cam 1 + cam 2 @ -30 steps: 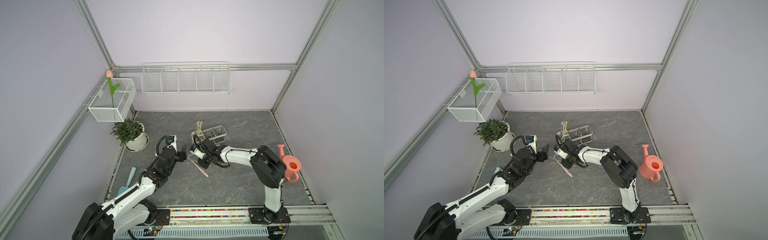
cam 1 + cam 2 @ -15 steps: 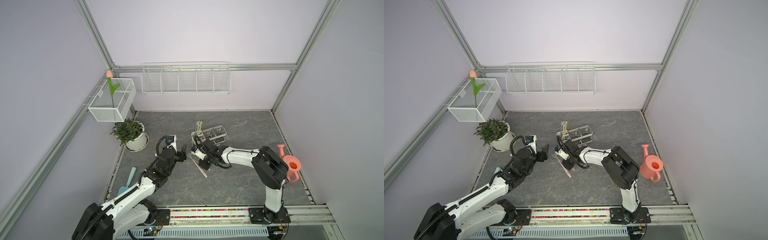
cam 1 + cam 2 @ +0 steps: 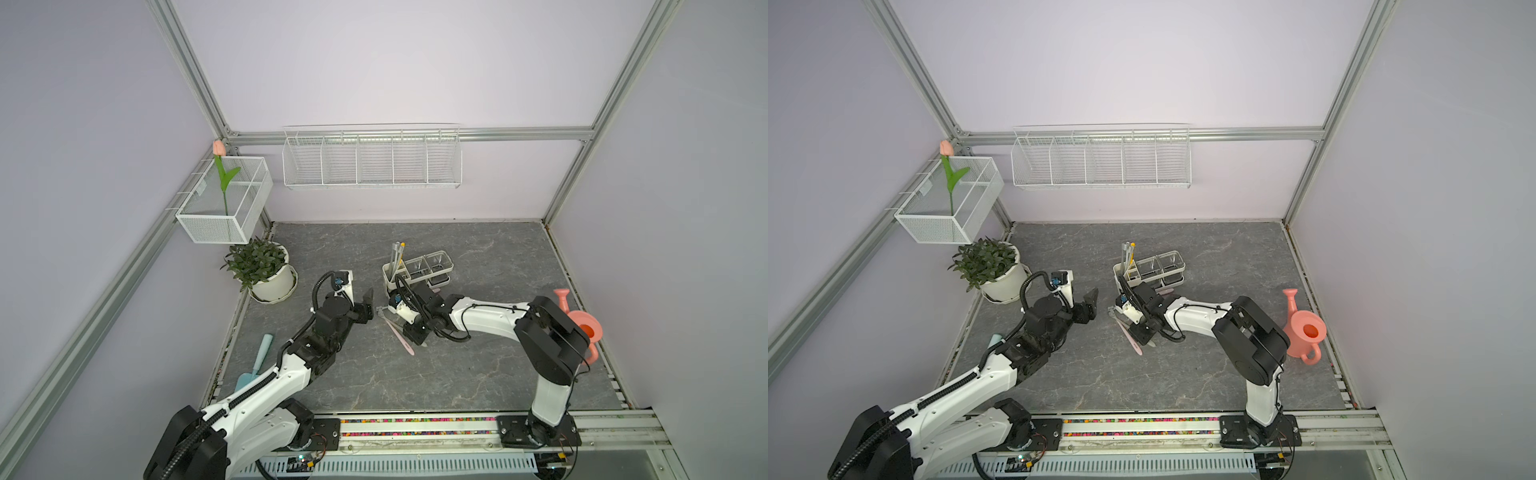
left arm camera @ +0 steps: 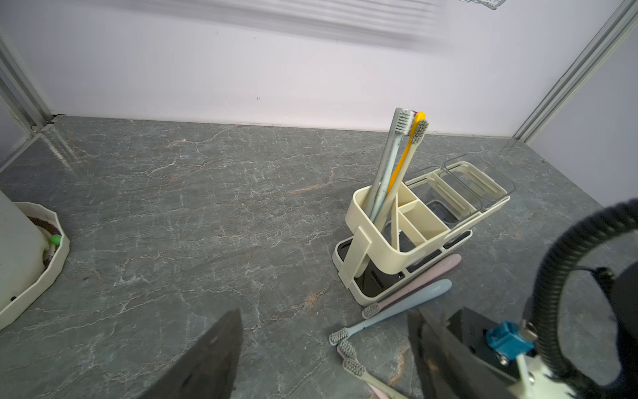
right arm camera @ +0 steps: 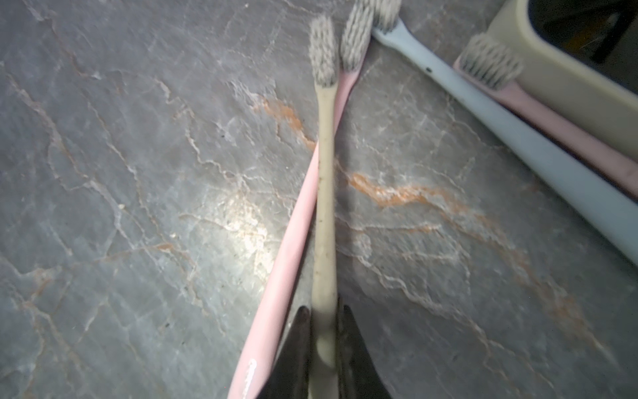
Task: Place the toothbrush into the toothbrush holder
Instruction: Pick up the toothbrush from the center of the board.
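The right tool [image 5: 324, 311] pinches the beige toothbrush [image 5: 325, 193] near its tail, just in front of the mid-table toothbrush holder [image 4: 376, 238]. The left tool [image 3: 368, 307] gapes wide. The pink toothbrush [image 5: 293, 241] touching it may drag along, or the end-held brush may pivot.

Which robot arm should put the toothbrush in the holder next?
The right one: the right hand is shut on the beige toothbrush, close to the toothbrush holder. The left hand is open and empty.
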`<action>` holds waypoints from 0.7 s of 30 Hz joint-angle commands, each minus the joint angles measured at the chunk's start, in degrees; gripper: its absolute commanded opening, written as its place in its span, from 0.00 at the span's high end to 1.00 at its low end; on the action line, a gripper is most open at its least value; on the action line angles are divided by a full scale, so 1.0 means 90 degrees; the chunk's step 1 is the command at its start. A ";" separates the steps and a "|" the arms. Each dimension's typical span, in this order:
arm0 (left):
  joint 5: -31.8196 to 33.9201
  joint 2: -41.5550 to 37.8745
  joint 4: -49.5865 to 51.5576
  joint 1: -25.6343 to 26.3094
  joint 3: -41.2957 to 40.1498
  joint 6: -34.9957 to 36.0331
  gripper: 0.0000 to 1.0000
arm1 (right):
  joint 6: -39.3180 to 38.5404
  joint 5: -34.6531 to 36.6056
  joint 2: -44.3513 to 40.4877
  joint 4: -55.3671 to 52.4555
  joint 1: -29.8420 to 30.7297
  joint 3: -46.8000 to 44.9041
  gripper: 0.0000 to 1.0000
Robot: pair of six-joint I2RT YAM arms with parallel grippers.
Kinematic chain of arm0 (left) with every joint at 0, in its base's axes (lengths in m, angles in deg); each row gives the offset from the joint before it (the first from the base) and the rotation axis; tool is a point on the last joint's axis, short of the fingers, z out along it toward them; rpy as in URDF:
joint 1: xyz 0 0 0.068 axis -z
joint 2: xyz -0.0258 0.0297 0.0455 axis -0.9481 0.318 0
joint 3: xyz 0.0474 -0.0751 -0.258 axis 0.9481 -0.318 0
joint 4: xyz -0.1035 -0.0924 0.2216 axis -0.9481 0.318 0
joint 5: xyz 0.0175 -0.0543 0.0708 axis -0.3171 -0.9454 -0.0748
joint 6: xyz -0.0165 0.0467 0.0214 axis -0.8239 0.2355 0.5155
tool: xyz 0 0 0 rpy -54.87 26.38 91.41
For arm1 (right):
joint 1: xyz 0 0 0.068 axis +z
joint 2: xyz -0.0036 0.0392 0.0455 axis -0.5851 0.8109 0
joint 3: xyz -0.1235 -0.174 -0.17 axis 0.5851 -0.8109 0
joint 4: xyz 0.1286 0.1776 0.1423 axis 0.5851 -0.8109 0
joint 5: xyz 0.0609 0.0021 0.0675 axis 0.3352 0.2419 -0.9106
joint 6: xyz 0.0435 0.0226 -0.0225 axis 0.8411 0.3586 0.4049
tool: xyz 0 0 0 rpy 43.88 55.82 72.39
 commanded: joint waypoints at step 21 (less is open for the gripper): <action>-0.0335 0.0026 0.0047 0.0025 0.0088 -0.0118 0.20 | 0.0801 0.0431 -0.1596 0.0372 0.0023 -0.0732 0.83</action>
